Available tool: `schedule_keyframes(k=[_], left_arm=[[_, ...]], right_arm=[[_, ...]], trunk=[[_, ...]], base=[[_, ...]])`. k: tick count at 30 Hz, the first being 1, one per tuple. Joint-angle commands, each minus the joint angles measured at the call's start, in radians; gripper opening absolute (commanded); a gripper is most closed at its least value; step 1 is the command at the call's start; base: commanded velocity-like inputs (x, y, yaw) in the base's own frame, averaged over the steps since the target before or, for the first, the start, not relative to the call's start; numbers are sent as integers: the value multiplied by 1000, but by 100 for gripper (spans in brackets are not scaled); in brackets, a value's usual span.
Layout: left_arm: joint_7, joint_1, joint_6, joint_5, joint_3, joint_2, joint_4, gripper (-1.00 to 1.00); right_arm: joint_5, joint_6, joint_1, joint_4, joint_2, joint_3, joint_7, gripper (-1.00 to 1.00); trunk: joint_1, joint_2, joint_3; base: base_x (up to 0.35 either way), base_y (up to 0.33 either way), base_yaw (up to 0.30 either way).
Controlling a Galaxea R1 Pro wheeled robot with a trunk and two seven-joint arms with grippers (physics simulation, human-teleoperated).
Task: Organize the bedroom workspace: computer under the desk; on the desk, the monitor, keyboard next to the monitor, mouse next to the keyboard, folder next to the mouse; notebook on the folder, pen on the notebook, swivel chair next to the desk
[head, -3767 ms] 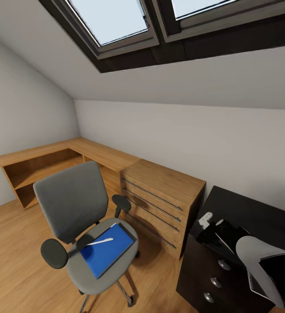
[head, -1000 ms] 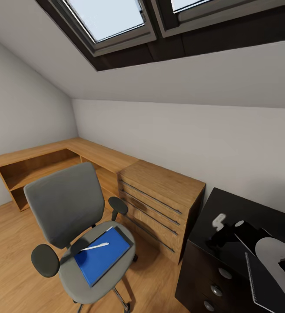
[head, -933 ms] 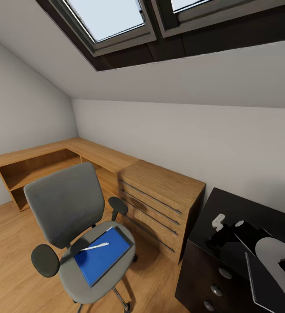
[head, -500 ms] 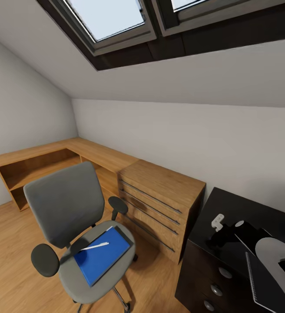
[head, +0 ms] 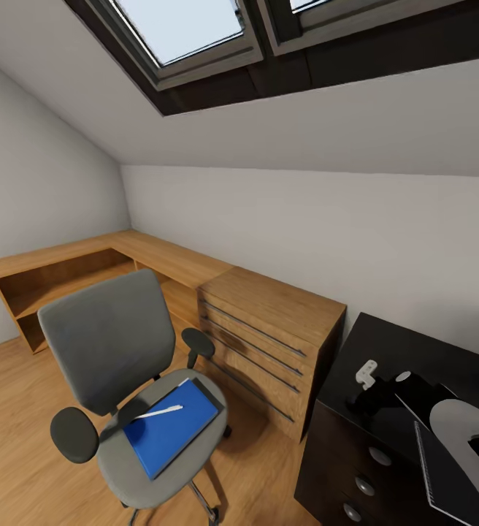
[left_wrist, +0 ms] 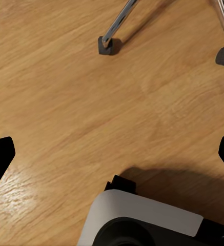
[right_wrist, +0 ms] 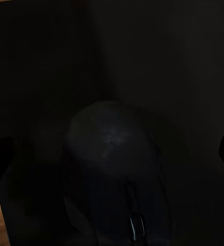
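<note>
Showing no readable writing, the blue folder (head: 170,431) lies on the swivel chair (head: 115,351); both claws spread.

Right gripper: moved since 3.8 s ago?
Yes. The right gripper has shifted further in over the desk, away from its edge beside the wooden drawers.

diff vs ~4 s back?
Mostly camera motion: the view shifted slightly, so the swivel chair sits a bit further left in frame. Right arm's white end moved further in over the desk. Folder and pen unchanged on the seat.
</note>
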Motion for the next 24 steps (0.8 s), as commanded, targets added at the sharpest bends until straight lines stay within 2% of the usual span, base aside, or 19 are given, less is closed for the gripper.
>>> schedule_keyframes(k=[1,9,24], left_arm=[[-1,-1,-3,10,-8,0,1,100],[-1,-1,-3,11,-9,0,1,100],[-1,-1,-3,10,-9,1,1,100]], right_arm=[[-8,8,0,-2,-1,8,4,100],[-8,5,0,10,-2,7,5,100],[-8,-47,0,49,-3,6,8,100]], trunk=[[0,-1,-1],[0,-1,-1],[0,-1,-1]], base=[[0,0,0],[0,0,0],[0,0,0]])
